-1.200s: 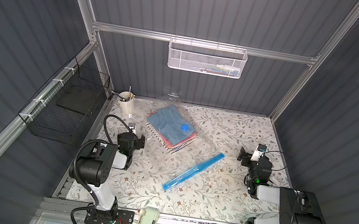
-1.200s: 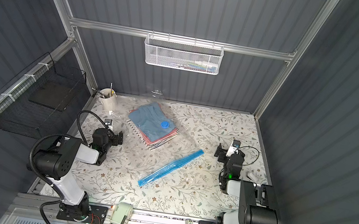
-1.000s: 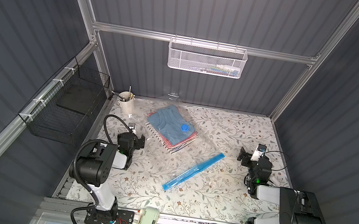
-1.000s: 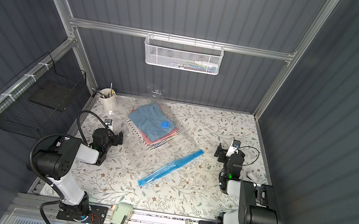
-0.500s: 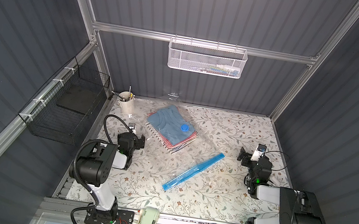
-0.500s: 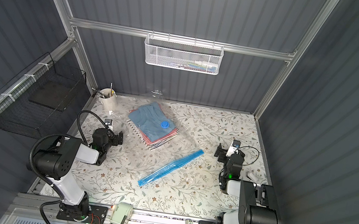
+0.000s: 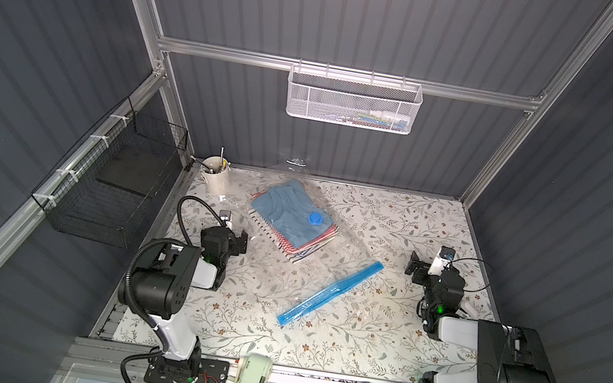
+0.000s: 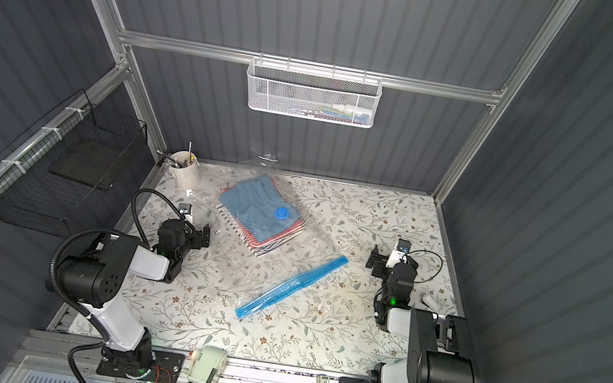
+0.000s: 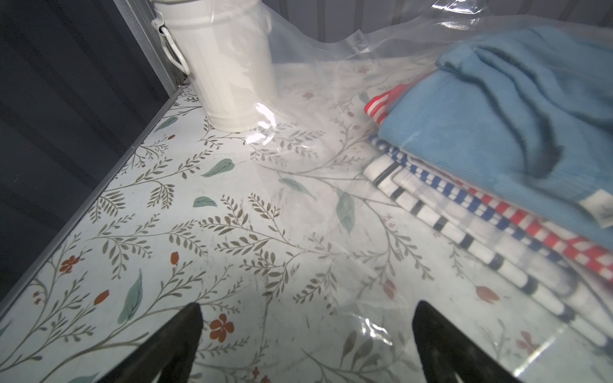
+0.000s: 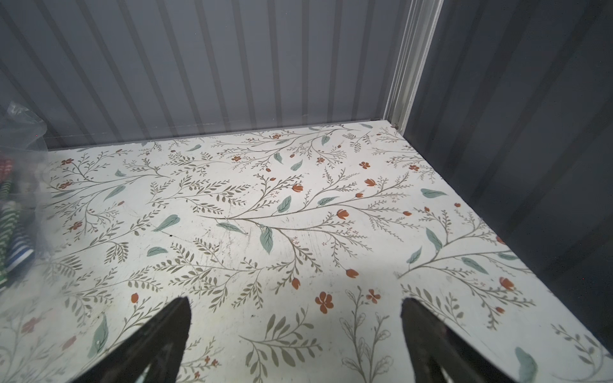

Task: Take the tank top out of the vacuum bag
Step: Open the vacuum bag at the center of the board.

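Logging from my console: vacuum bag (image 7: 339, 263) mid-table, folded clothes (image 7: 293, 220) inside toward 11 o'clock. Left gripper (image 9: 306, 318) at 9, right gripper (image 10: 295, 318) at 3 — both spread wide, empty.

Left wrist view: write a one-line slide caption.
Open left gripper over the floral table, facing the clear vacuum bag of folded clothes, blue garment on top, white pot beside it.

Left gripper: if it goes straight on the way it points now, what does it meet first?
Probably the loose clear edge of the vacuum bag, lying flat just ahead of the open left gripper; the white cup stands farther back, off to one side.
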